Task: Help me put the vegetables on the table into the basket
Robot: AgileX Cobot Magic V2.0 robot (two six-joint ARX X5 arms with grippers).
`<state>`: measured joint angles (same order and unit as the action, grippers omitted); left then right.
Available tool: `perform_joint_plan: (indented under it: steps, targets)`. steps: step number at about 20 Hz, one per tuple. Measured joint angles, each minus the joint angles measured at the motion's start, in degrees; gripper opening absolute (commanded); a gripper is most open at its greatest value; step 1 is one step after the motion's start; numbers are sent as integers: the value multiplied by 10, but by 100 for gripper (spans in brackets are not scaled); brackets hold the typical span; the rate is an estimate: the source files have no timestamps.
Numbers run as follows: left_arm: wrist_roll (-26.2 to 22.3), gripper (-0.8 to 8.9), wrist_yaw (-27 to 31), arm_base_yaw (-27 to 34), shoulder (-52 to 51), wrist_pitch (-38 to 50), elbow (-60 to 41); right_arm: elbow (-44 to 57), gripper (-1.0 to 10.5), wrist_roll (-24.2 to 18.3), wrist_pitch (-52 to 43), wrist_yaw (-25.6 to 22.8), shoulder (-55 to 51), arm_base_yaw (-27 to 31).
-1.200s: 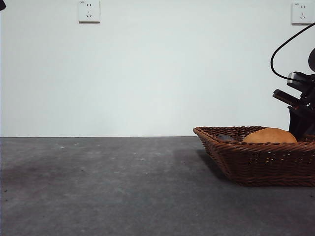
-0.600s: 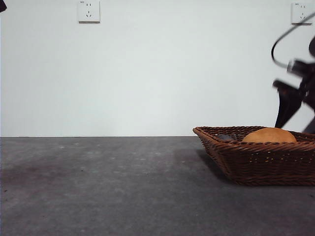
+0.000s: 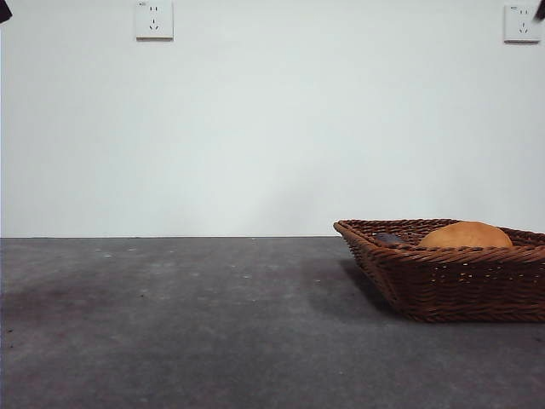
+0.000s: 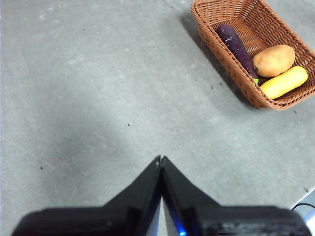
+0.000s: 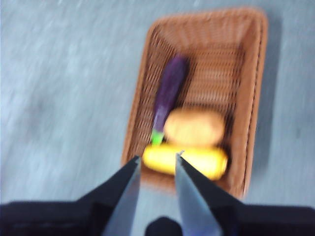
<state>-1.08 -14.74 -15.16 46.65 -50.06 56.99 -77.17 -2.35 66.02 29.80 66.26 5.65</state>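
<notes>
All 3 vegetables are lying inside the basket, which is sitting at the right side of the table: the eggplant is stretching along 1 long wall, while the potato and the yellow vegetable are resting side by side at 1 end, the potato touching the yellow one. Nothing is showing loose on the table, so the task is looking finished. The right gripper is hanging high above the basket with its jaws parted and holding nothing, probably because the yellow vegetable directly under it is already delivered. The left gripper is waiting over bare table, well apart from the basket, its jaws pressed together and carrying nothing.
</notes>
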Motion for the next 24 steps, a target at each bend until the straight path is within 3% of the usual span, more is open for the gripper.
perform_joint_plan:
  steps: [2, 7, 21, 24]
  targets:
    - [-3, -6, 0, 0, 0, 0, 0, 0, 0, -17, 49, 0, -38, 0]
    - [-4, -6, 0, 0, 0, 0, 0, 0, -8, -58, 115, 0, -94, 0]
    - [-4, -4, 0, 0, 0, 0, 0, 0, 0, -63, 115, -3, -98, 0]
    - [-4, -4, 0, 0, 0, 0, 0, 0, 0, -63, 115, -24, -88, 0]
